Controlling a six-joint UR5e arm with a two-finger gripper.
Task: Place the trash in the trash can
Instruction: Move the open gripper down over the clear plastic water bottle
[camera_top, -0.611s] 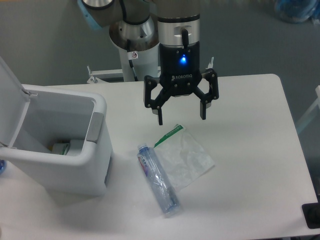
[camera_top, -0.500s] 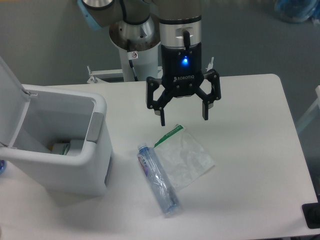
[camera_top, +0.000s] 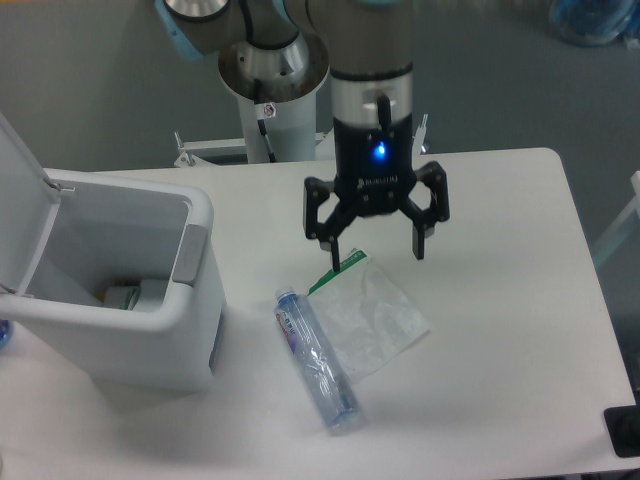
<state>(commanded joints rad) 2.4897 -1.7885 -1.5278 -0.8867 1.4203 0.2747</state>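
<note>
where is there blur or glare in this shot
Fixed camera view: the arm's upper body is slightly motion-blurred; the gripper shows a glowing blue light; the plastic bag and bottle give only faint sheen; soft shadows beside the trash can.

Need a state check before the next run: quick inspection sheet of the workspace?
Surface: white table, no spills seen.
Job's things: plastic bottle lies flat beside crinkled plastic bag; trash can at left, lid up, some items already inside.
Clutter: nothing seen on the table besides these.
Grippers: gripper open, empty, above the bag's green-strip end.
Cables: nothing seen.
Surroundings: grey floor; robot base behind the table; bluish thing at top right, unclear; dark object at bottom right edge.
</note>
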